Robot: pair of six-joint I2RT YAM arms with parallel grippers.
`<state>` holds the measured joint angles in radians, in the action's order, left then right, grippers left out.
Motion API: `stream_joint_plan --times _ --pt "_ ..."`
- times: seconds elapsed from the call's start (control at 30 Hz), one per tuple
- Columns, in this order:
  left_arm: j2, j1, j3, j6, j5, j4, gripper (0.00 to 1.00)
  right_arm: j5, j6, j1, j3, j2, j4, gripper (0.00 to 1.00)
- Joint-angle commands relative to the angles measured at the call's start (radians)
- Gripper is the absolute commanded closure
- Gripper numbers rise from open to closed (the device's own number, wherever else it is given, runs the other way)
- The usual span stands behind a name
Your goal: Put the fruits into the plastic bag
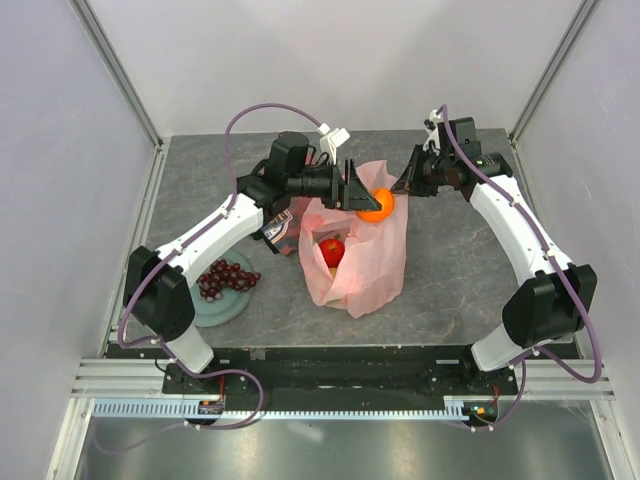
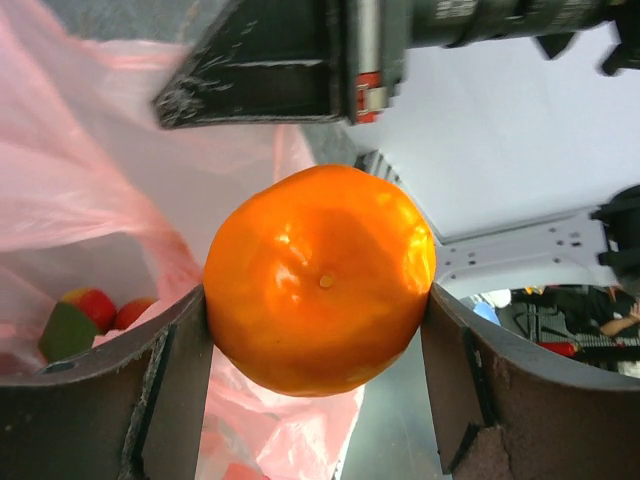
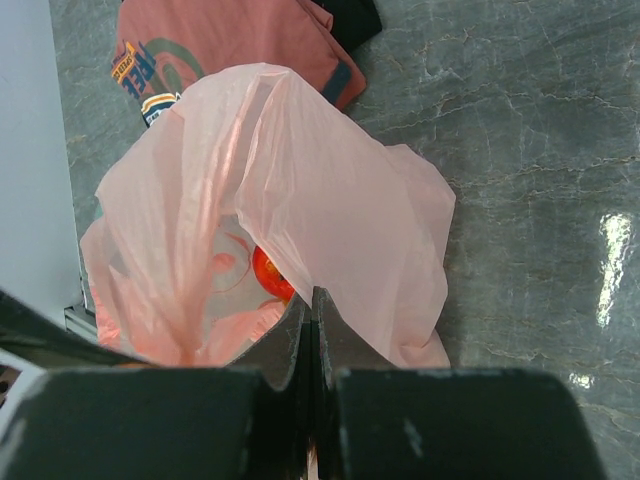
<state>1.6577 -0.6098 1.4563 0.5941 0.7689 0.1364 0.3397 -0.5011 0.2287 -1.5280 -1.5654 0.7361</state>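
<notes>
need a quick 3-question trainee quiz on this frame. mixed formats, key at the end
1. True or false: the left pincer holds the orange.
2. The grapes lie: A) on the plate B) in the bag C) in the right pincer.
3. Fill in: the right pincer is shut on the edge of the ___.

Key: 1 true; 2 A; 3 bag.
</notes>
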Motion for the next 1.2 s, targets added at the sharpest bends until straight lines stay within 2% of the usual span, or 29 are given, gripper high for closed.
stream_joint_plan --times 0.0,0.1,0.2,0.4,0.47,0.7,0.83,0.97,1.07,1.17 --pt "-0.05 0.005 -0.031 -0.091 -0.13 0.092 0.86 -0.007 -0.004 -0.003 -0.038 0.03 0.008 1.0" --pt "-0.059 -0.002 -0.021 -0.164 -0.268 0.202 0.88 -0.007 -0.004 -0.003 -0.04 0.03 0.009 1.0" --pt "-0.075 -0.004 -0.03 -0.201 -0.382 0.244 0.88 -0.007 -0.001 -0.002 -0.038 0.03 0.011 1.0" --pt "-0.067 -0.043 -0.025 -0.299 -0.494 0.31 0.88 -0.005 -0.001 -0.002 -0.038 0.024 0.011 1.0" --pt "-0.041 -0.074 0.002 -0.364 -0.508 0.348 0.89 -0.004 -0.002 -0.002 -0.037 0.024 0.011 1.0" --pt "0.01 -0.195 0.019 -0.453 -0.418 0.37 0.89 -0.005 -0.002 -0.002 -0.032 0.022 0.013 1.0" --pt "0.019 -0.205 -0.014 -0.465 -0.402 0.377 0.89 -0.005 -0.002 -0.002 -0.027 0.024 0.016 1.0" --pt "0.046 -0.205 -0.036 -0.468 -0.486 0.416 0.88 -0.005 -0.005 0.0 -0.023 0.021 0.017 1.0" --pt "0.094 -0.205 -0.028 -0.467 -0.525 0.463 0.85 -0.004 -0.005 0.0 -0.021 0.018 0.014 1.0" --pt "0.131 -0.205 -0.028 -0.462 -0.523 0.473 0.78 -0.004 -0.005 -0.002 -0.021 0.015 0.016 1.0"
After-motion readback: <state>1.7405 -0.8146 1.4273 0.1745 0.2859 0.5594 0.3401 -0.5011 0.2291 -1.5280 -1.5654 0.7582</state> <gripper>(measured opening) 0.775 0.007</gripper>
